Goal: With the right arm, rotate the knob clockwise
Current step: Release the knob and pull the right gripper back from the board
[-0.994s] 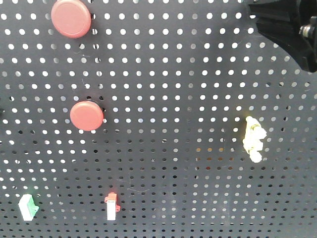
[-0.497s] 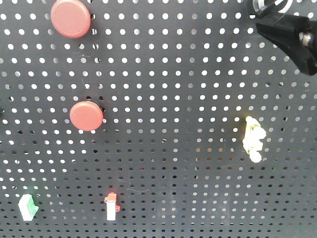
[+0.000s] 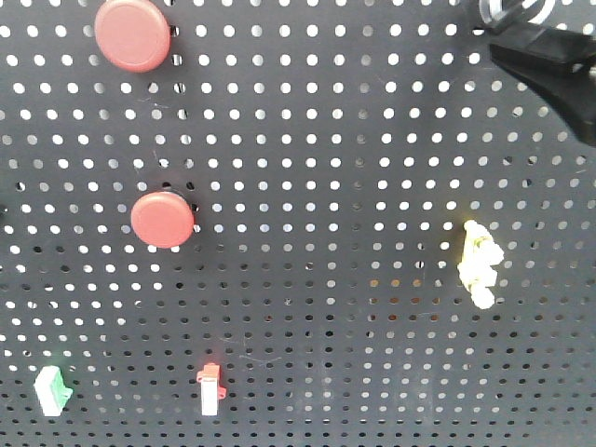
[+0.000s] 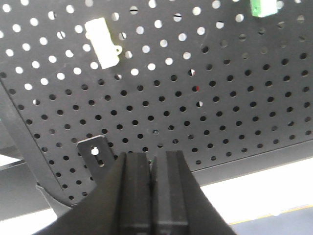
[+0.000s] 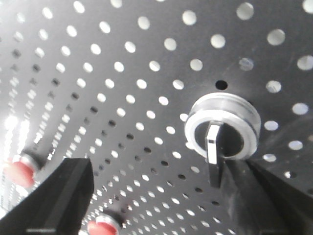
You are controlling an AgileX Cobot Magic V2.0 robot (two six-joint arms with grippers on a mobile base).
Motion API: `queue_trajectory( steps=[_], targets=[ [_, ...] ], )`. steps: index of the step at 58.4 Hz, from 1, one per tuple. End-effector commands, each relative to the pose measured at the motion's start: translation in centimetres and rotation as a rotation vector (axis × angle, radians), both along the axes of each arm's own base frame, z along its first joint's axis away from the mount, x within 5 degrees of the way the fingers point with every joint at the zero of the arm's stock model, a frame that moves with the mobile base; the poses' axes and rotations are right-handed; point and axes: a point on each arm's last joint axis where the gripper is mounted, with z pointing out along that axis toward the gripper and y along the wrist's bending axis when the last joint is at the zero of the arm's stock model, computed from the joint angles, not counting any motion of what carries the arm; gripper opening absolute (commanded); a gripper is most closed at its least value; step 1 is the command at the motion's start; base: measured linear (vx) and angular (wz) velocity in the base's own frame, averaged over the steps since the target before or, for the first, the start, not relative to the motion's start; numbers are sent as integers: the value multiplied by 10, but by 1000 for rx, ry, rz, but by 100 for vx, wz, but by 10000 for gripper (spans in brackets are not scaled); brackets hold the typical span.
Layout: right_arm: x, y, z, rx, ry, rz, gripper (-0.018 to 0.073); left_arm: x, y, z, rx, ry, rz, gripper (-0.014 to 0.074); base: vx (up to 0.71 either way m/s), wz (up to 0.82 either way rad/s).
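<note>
Knob [image 5: 221, 132] sits betw. spread fingers [image 5: 58, 196] of right gripper [image 5: 166, 196], untouched; left gripper [image 4: 151, 196] closed, empty.

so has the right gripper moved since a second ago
Yes. The right gripper has backed toward the upper right, uncovering the knob and more holes of the pegboard.

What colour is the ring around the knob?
Silvery white, around the black knob. The right wrist view shows it best.
</note>
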Motion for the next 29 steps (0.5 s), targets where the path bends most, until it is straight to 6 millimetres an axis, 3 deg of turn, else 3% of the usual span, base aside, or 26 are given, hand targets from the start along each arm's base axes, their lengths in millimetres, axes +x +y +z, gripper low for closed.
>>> queue_trajectory(
  steps=[1, 21, 29],
  targets=[
    [-36, -30, 40, 3, -306, 13, 548, 1, -1, 1, -10, -53, -13, -6, 0, 0],
    [-63, -68, 38, -153, -310, -88, 472, 1, -1, 1, -10, -53, -13, -6, 0, 0],
    [-65, -76, 29, -435, -335, -172, 313, 1, -1, 1, -10, -53, -13, -6, 0, 0]
  ],
)
